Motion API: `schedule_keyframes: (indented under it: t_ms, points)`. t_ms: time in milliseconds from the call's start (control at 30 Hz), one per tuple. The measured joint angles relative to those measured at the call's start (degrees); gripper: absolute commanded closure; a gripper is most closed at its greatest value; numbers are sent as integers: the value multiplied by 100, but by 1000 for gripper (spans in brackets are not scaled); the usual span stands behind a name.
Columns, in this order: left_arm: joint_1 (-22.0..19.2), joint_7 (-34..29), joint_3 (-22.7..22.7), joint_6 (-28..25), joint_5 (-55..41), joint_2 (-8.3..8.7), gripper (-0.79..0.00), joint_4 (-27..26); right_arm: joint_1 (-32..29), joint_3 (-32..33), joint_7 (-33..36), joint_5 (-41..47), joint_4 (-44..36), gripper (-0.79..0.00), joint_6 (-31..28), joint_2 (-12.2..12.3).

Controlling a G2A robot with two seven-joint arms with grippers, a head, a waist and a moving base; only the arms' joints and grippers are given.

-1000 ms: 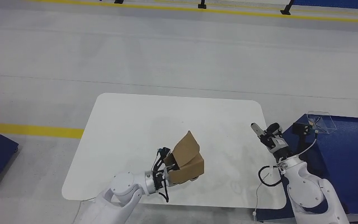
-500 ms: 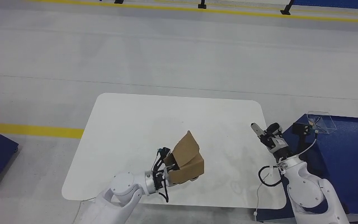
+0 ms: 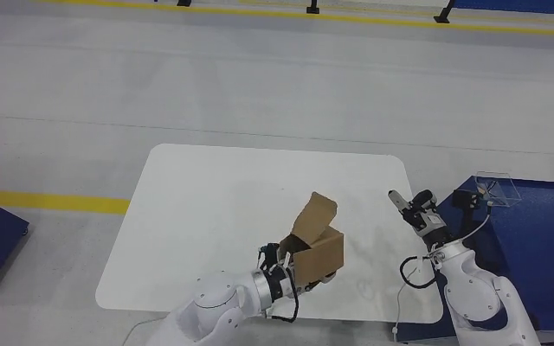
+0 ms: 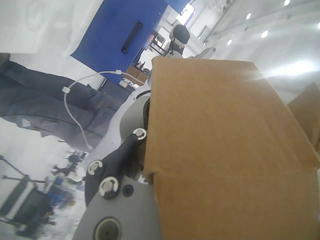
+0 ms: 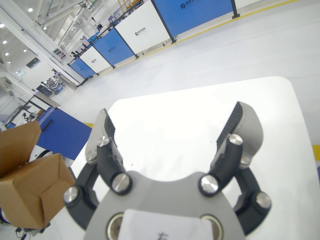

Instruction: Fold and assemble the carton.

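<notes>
- You are looking at one desk, one carton and two hands; the white desk (image 3: 216,190) is carrying the whole job.
- The carton (image 3: 322,253) is hanging above the near edge of the desk, roughly midway along it. Its body is squared up into a box, and one flap (image 3: 316,212) is standing open, tilting up toward the far edge.
- The carton's base is not touching the desk, so treat it as carried by the arm.
- Your left hand (image 3: 286,266) is gripping the carton from its near-left side. In the left wrist view the cardboard is pressing right against one finger (image 4: 117,156). The hand is probably closed on a wall of the box, though the other finger is hiding behind the cardboard.
- Your right hand (image 5: 172,116) is hanging at the desk's right edge, its fingers spread wide and holding nothing.
- The relation you are working with: the carton is hanging to the left of the right hand, well apart, with bare desk between them.
- The left hand is the nearer one and is already touching the carton. The right is the free one, so in my judgement folding that raised flap down is falling to it.
</notes>
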Motion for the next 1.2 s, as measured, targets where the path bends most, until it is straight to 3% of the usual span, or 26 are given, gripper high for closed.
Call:
schedule_keyframes:
  t_ms: [100, 233, 367, 600, 700, 867, 1200]
  points:
    - [-164, 1301, 221, 225, -960, -194, 0, -24, 0, 0, 0, 0, 0, -785, 0, 0]
    - [-380, 2929, 451, -42, -2247, -459, 0, 59, 0, 0, 0, 0, 0, -785, 0, 0]
    - [-618, 4553, 673, -982, -3442, -740, 0, 272, 0, 0, 0, 0, 0, -785, 0, 0]
    - [-1257, 6587, 1151, -2481, -4125, -1183, 0, 1149, 0, 0, 0, 0, 0, -785, 0, 0]
    - [-1544, 7173, 1319, -2927, -4031, -1346, 0, 1570, 0, 0, 0, 0, 0, -785, 0, 0]
    - [-1871, 7474, 1340, -3342, -4300, -1577, 0, 2340, 0, 0, 0, 0, 0, -785, 0, 0]
    - [-2076, 7501, 1394, -3513, -4645, -1890, 0, 3281, 0, 0, 0, 0, 0, -785, 0, 0]
